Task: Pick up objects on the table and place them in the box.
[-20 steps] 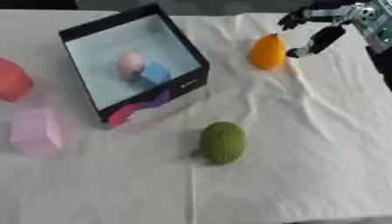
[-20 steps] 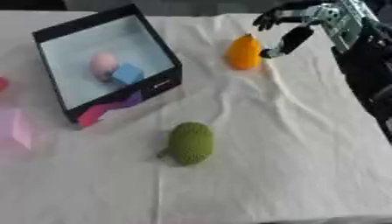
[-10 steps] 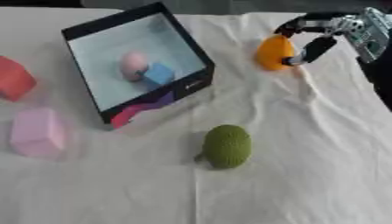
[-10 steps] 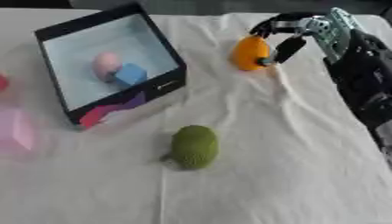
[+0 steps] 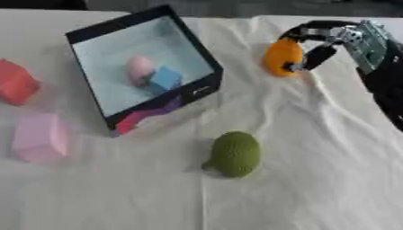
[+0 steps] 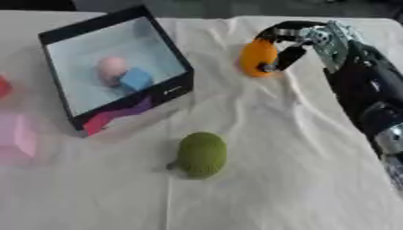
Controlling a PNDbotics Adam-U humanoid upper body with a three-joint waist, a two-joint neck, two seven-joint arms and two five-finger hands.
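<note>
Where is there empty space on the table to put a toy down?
The near cloth below the green object is bare, and so is the stretch between it and the right hand. It is crowded at the left, where the red block and pink block sit beside the box.

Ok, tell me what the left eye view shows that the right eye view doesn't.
Only the left eye view shows most of the red block and the whole pink block at the left edge. Only the right eye view shows the long black forearm running down the right side. Both show the right robot hand curled round the orange object, the box holding a pink thing and a blue block, and the green object on the white cloth.
</note>
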